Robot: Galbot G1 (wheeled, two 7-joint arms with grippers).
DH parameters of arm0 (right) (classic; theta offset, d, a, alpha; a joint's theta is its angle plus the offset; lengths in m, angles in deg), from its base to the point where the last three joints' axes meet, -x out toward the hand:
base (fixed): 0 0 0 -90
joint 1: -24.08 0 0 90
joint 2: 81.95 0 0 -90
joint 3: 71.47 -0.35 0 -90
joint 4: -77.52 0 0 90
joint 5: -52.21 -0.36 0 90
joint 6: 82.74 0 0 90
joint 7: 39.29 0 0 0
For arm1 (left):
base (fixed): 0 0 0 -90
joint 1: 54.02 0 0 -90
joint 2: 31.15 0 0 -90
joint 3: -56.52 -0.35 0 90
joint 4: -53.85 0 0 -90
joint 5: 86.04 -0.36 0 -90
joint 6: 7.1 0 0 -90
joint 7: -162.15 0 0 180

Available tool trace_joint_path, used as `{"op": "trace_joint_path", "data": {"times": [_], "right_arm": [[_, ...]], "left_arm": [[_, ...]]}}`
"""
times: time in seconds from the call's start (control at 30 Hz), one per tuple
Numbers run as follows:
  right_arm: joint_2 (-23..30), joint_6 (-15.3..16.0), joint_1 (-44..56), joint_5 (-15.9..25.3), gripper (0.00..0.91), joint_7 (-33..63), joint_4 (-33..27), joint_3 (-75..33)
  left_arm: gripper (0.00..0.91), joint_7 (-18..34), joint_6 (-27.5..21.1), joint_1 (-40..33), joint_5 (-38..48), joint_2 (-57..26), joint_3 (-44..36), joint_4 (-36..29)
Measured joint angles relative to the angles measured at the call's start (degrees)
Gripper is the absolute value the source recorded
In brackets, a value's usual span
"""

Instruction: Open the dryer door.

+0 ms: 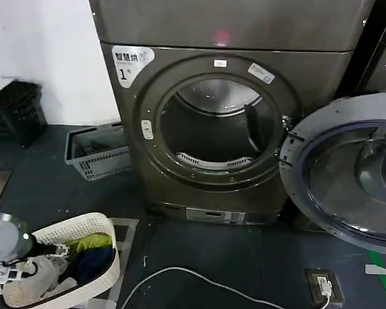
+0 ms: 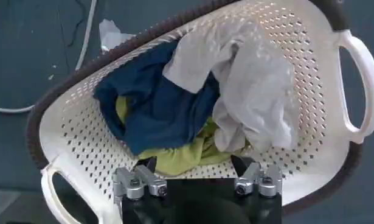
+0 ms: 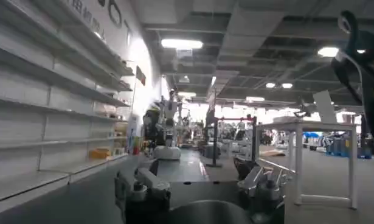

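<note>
The dryer [image 1: 321, 71], dark bronze-grey with a white "1" sticker and a pink light, stands ahead. The dryer door [image 1: 347, 187] is swung wide open to the right. Its grey-rimmed inner face and glass bowl face me, and the drum opening [image 1: 219, 125] is exposed. My left gripper [image 1: 6, 273] hangs at the lower left, far from the door, over a white laundry basket. In the left wrist view the left gripper [image 2: 196, 163] is open and holds nothing, just above the clothes. In the right wrist view my right gripper [image 3: 199, 167] is open and empty, pointing into the room away from the dryer.
A white laundry basket [image 1: 77, 228] with blue, green and white clothes sits on the floor at lower left. A grey crate [image 1: 100, 151] stands left of the dryer, a black crate [image 1: 13, 109] farther left. A white cable [image 1: 193, 273] runs to a floor socket [image 1: 325, 285]. A second machine [image 1: 383, 64] is at right.
</note>
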Motion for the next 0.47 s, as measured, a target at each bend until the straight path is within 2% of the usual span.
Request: {"op": "trace_joint_path", "data": {"times": [0.47], "right_arm": [[0.1,0.1,-0.1,0.1,0.907,-0.2,0.0,0.2]], "left_arm": [[0.907,0.0,0.0,0.1,-0.4,0.0,0.0,0.2]]}}
